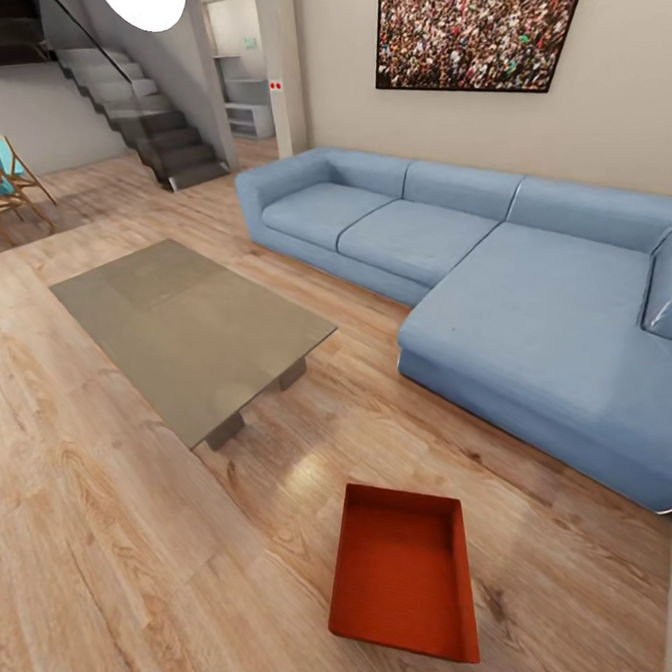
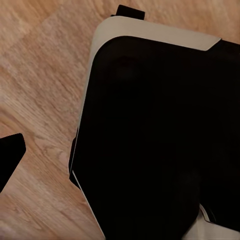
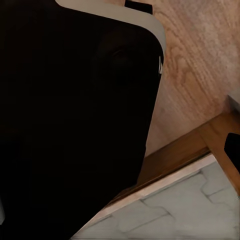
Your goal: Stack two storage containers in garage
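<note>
One orange-red storage container [image 1: 403, 572] lies on the plank floor [image 1: 111, 552] near the sofa [image 1: 535, 312], apparently stiff, light, best gripped by opposite rims; neither gripper's state can be told.

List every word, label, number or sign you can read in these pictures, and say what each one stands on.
There is no readable text.
The storage container on the wood floor has plain walls with no label.
The wall picture above the sofa shows a dense speckled pattern, no lettering.
Two small red marks on the pillar are too small to read.
Both wrist views show dark robot bodywork without markings.
</note>
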`<state>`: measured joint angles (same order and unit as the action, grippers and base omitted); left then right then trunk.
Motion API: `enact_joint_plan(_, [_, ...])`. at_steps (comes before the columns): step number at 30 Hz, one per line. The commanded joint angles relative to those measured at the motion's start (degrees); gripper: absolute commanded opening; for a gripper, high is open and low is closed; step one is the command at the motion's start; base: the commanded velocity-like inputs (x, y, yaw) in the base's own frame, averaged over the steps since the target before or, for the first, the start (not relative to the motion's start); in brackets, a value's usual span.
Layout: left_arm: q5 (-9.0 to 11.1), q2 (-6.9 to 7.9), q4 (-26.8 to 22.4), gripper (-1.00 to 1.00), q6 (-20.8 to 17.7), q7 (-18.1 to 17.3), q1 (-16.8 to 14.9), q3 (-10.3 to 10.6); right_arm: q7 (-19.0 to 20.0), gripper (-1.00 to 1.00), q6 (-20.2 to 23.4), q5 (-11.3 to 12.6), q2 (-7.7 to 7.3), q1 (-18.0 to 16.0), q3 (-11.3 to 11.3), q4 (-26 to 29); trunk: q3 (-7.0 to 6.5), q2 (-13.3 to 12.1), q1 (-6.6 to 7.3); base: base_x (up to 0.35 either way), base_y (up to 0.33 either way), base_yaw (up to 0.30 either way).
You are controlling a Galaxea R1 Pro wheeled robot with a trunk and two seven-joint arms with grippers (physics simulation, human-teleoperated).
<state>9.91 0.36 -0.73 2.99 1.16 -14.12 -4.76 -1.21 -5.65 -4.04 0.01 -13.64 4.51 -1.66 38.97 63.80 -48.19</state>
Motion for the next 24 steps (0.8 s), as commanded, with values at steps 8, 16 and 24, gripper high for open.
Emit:
enact_joint_plan(8, [0.45, -0.43, 0.09, 1.00, 0.14, 0.02, -0.03, -0.92, -0.11, 1.00, -0.28, -0.18, -0.10, -0.07, 0.41, -0.14, 0.78, 0.02, 0.00, 0.000, 0.000, 0.000])
enact_joint_plan(16, [0.80, -0.16, 0.51, 1.00, 0.09, 0.02, -0.03, -0.80, -0.19, 1.00, -0.40, 0.33, -0.13, -0.07, 0.32, -0.17, 1.51, 0.02, 0.00, 0.000, 0.000, 0.000])
enact_joint_plan(24, [0.89, -0.14, 0.63, 1.00, 0.05, -0.01, -0.03, -0.78, -0.20, 1.00, -0.41, 0.32, -0.19, -0.07, 0.31, -0.17, 2.25, 0.02, 0.00, 0.000, 0.000, 0.000])
